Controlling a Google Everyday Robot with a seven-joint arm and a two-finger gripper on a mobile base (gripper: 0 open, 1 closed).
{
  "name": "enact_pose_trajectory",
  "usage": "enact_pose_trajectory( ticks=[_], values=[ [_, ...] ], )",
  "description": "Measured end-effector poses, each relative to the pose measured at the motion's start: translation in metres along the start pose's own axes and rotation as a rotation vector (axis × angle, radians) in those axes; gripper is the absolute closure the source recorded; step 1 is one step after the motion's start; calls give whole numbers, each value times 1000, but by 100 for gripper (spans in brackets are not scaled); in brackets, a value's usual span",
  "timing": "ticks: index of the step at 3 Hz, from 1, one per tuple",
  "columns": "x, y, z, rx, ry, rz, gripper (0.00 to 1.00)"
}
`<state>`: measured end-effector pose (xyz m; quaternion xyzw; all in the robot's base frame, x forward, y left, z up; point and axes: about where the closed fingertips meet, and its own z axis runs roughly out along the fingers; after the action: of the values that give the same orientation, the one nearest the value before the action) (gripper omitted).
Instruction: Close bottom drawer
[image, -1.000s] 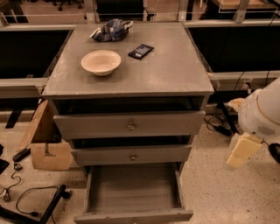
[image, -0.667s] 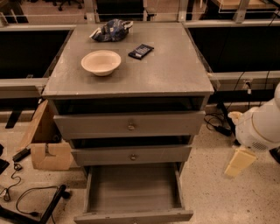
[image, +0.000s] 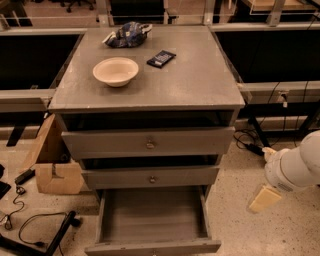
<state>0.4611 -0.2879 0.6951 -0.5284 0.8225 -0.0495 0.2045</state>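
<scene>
The bottom drawer (image: 152, 216) of the grey cabinet (image: 150, 85) is pulled far out toward me, showing a plain grey, empty interior. Its slim front panel (image: 152, 247) sits at the bottom edge of the view. The two drawers above it, the top drawer (image: 148, 142) and the middle drawer (image: 151, 176), each stand slightly ajar. My gripper (image: 265, 199), cream-coloured below the white arm (image: 295, 167), hangs low at the right. It is beside the cabinet, about level with the open drawer, and touches nothing.
On the cabinet top are a cream bowl (image: 115, 71), a flat black object (image: 161, 58) and a crumpled blue bag (image: 127, 34). A cardboard box (image: 52, 165) and floor cables (image: 35, 230) lie left of the cabinet. More cables (image: 250, 137) lie at the right.
My arm and gripper have moved down and slightly left, toward the floor beside the cabinet. The drawers have not moved.
</scene>
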Motion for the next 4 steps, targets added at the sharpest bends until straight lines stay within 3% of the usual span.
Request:
enact_pose_trajectory(
  ticks=[1, 2, 4],
  values=[
    [0, 0, 0, 0, 0, 0, 0],
    [12, 9, 41, -17, -39, 19, 0],
    [67, 74, 175, -45, -103, 72, 0]
  ],
)
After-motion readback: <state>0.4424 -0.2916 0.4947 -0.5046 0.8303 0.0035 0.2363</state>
